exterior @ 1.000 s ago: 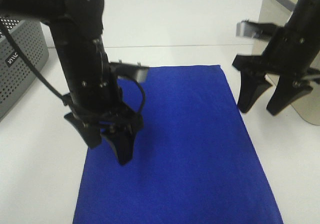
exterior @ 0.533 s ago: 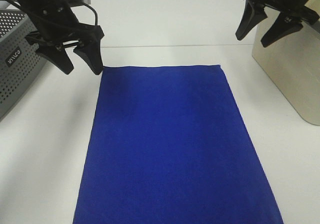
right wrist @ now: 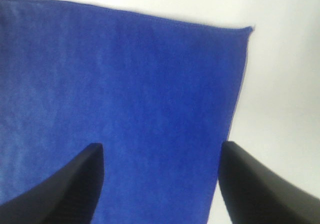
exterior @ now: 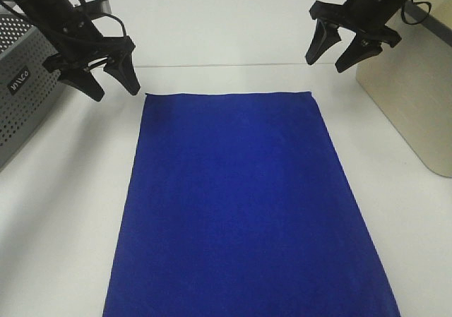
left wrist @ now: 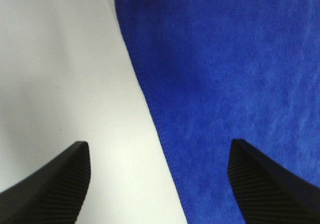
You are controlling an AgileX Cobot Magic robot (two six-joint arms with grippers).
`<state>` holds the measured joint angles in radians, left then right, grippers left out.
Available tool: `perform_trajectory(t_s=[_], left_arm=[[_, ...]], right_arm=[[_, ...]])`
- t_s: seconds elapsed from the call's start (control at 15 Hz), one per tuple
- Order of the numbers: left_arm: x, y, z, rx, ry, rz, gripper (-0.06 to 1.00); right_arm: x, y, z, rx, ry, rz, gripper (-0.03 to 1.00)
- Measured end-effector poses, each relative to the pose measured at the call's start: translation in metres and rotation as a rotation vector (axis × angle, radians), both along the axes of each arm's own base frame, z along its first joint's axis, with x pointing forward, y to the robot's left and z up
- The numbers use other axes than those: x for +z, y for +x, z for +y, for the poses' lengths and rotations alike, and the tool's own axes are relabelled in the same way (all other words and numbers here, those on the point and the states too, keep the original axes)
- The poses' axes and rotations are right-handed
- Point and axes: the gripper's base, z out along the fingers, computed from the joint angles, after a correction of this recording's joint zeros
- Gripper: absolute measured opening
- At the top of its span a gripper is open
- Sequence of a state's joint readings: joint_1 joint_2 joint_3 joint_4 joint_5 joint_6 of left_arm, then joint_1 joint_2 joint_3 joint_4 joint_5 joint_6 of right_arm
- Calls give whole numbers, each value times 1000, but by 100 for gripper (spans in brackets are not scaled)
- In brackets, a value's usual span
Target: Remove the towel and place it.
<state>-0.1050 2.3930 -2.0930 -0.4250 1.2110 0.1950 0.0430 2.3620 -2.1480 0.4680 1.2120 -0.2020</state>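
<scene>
- The towel (exterior: 247,204) lies flat and smooth on the table (exterior: 63,211), lengthwise between my two arms. Its far edge is toward my grippers and its near end runs out of the high view.
- I judge it lies spread like this so that each far corner is open to a grip. Nothing rests on it.
- My left gripper (exterior: 114,91) hangs just outside the far left corner, jaws spread and empty. In its wrist view one finger (left wrist: 50,189) is over bare table and the other over cloth, so the pair straddles the towel's side edge.
- My right gripper (exterior: 326,63) hovers above and a little beyond the far right corner, also spread wide and holding nothing.
- Both arms reach in from the sides with fingers pointing down, clear of the cloth.
- A grey basket (exterior: 21,98) stands on the left and a beige bin (exterior: 409,98) on the right.
</scene>
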Motion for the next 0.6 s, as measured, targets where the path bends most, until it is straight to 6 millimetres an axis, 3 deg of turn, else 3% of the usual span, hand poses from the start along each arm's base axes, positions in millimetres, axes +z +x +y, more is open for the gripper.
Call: perform_trajectory(t_s=[0.33, 0.6], left_arm=[[-32, 23, -6, 28, -47, -15, 72], [-45, 36, -11, 67, -29, -74, 72]], right_arm=[[-33, 23, 1, 4, -6, -11, 65], [-52, 28, -3, 13, -57, 3, 65]])
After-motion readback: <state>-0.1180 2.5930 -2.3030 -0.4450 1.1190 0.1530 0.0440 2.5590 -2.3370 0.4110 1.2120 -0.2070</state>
